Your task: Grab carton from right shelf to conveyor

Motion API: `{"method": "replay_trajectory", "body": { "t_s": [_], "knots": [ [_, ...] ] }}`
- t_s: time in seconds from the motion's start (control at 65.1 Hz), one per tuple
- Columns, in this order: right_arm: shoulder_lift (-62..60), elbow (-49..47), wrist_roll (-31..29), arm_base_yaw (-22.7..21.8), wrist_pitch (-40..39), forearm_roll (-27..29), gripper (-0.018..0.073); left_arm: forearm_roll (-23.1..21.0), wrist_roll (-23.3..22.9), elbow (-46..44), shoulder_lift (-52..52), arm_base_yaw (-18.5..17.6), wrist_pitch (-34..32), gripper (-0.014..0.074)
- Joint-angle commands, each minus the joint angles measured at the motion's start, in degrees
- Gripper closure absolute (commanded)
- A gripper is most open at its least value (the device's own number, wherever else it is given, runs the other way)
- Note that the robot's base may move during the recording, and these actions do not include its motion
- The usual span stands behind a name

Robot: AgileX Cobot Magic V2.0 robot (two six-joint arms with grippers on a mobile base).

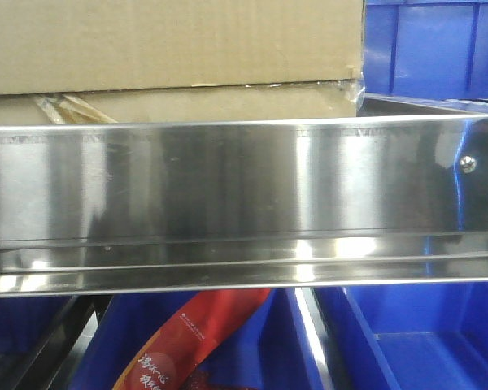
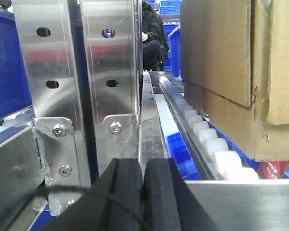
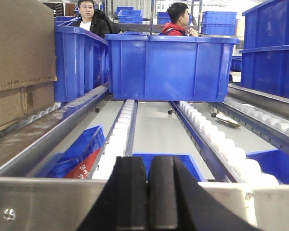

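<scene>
Carton (image 1: 171, 41): on rollers (image 2: 207, 139) of the right shelf (image 1: 228, 272), just behind the steel rail (image 1: 228, 179), long side along the rail
Left gripper (image 2: 143, 166): jaws pressed together, empty; carton ahead-right
Right gripper (image 3: 148, 163): jaws pressed together, empty; carton ahead-left
Nearer arm: probably left

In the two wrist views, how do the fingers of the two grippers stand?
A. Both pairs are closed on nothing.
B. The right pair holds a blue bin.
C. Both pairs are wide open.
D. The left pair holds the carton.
A: the left gripper and the right gripper each show black fingers pressed together with nothing between, and the carton sits apart, untouched.
</scene>
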Motion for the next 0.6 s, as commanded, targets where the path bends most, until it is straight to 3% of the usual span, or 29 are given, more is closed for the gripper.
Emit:
{"method": "replay_trajectory", "body": {
  "t_s": [0.0,0.583],
  "knots": [
    [-0.2,0.0,-0.3,0.1,-1.2,0.2,0.0616,-0.3,0.3,-0.2,-0.3,0.0,-1.0,0.0584],
    [-0.2,0.0,-0.3,0.1,-1.2,0.2,0.0616,-0.3,0.3,-0.2,-0.3,0.0,-1.2,0.0584]
  ]
}}
